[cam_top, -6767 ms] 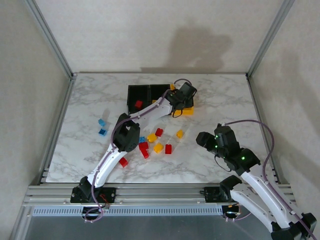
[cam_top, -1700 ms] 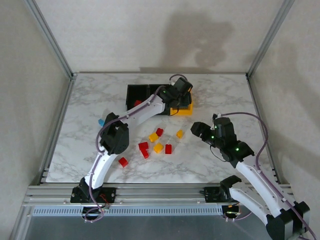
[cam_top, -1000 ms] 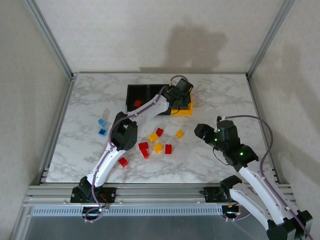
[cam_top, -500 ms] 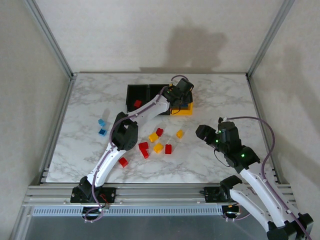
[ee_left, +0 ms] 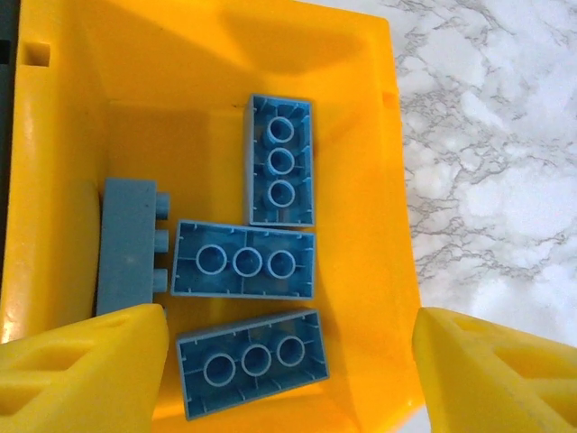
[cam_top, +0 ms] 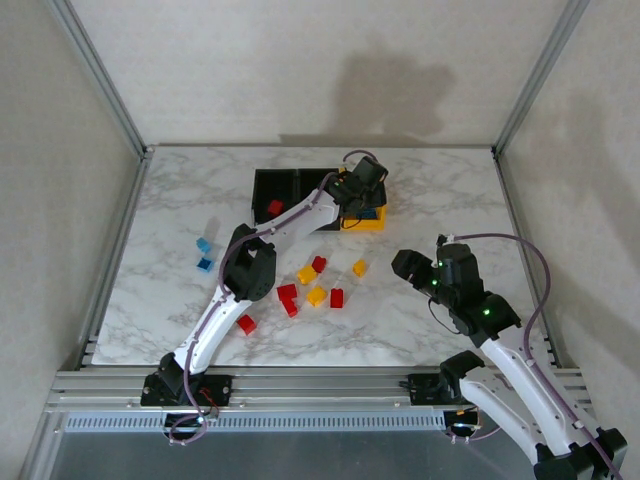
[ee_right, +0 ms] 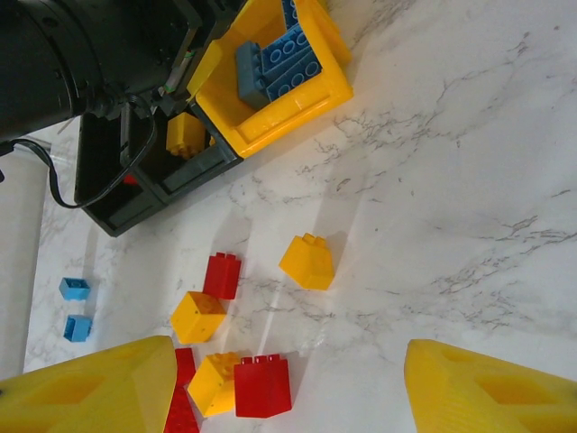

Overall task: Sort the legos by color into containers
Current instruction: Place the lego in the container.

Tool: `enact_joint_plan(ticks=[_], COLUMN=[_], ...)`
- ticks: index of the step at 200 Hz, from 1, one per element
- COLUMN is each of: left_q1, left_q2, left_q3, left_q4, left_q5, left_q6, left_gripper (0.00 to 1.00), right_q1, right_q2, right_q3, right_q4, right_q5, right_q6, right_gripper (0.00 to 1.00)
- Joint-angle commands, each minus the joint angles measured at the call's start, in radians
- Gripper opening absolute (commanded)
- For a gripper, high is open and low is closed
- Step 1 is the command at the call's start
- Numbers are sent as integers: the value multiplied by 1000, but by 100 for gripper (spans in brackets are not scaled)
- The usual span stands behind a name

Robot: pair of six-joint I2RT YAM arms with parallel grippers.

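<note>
Left wrist view: left gripper (ee_left: 288,365), jaws spread and empty, hangs over the yellow-orange bin (ee_left: 383,117) holding four blue bricks (ee_left: 243,260); a drop looks finished, so next comes fetching the two loose blue bricks (cam_top: 204,245) far across the table (cam_top: 450,200).

From above, the left gripper (cam_top: 361,192) covers most of the yellow-orange bin (cam_top: 376,223). In the right wrist view the left arm (ee_right: 81,45) hides much of the black bins (ee_right: 126,215), and a finger (ee_right: 90,383) half-covers a red lego (ee_right: 185,397).
</note>
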Motion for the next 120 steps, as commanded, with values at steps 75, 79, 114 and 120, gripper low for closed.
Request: enact_joint_plan(ticks=[75, 79, 114, 120], left_q1=[-40, -39, -13, -7], left_q2=[-679, -710, -940, -976], left_q3=[-695, -740, -1088, -1145], left_q4=[131, 134, 138, 142], left_q5=[40, 36, -4, -7], left_q6=[68, 66, 23, 11], left_gripper=[71, 71, 71, 71], right_q1=[21, 27, 131, 149], right_q2=[88, 95, 195, 218], right_q3=[88, 90, 103, 106], right_q4=[34, 44, 81, 84], right_q5=[-105, -116, -99, -85], right_q6=[-160, -166, -174, -173], right_gripper=[67, 67, 68, 68])
